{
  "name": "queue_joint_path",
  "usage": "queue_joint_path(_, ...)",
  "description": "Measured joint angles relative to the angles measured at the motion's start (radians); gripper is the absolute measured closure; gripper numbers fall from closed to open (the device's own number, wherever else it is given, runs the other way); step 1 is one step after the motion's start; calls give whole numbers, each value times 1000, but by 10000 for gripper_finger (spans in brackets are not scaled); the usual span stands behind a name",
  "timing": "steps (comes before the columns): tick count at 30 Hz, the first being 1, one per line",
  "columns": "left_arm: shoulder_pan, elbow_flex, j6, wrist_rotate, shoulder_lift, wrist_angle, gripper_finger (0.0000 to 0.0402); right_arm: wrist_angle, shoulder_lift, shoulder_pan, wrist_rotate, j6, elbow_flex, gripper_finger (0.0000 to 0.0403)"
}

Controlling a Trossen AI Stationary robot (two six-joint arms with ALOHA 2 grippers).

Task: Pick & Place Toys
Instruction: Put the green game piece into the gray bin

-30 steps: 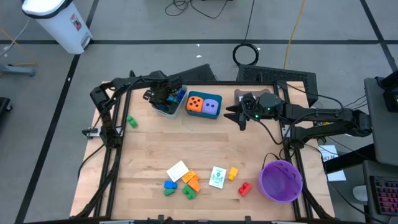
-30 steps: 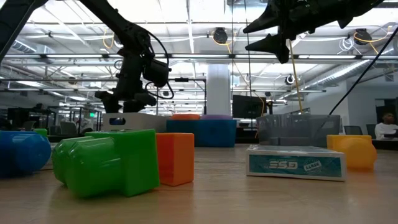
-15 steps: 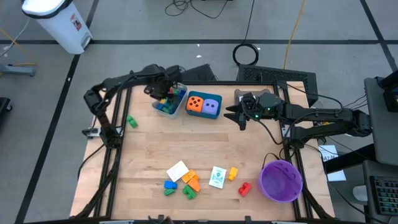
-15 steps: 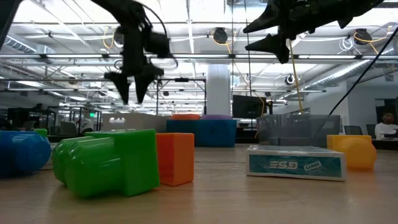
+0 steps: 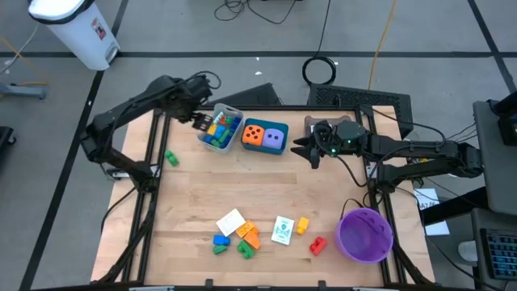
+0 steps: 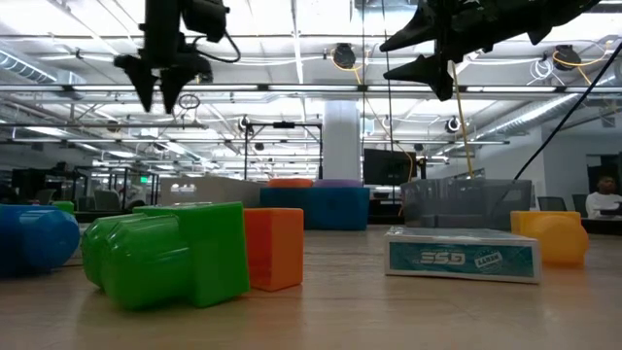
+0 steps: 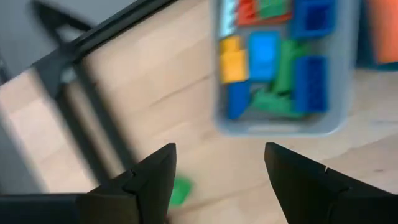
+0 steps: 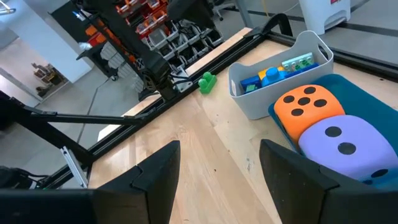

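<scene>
My left gripper hangs open and empty high over the table's far left, just left of a grey tray filled with coloured bricks. In the low view it points down. My right gripper waits open in the air right of a teal tray that holds an orange die and a purple die. One green brick lies on the table at the left. Loose bricks and white cards lie near the front edge.
A round purple bowl stands at the near right corner. A yellow brick and a red brick lie left of it. Bare wood spans the table's middle. Dark frame rails run along the left edge.
My left gripper has risen well up from the grey tray and drifted toward the table's left edge, tipping until its fingers point almost straight down. It carries nothing. The bricks in the tray, the dice and my right arm have stayed where they were.
</scene>
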Motion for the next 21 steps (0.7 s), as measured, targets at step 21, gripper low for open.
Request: queue_joint_path(21, -27, -529, -617, 18, -251, 45, 151, -1, 0, 0, -51, 11, 0, 190)
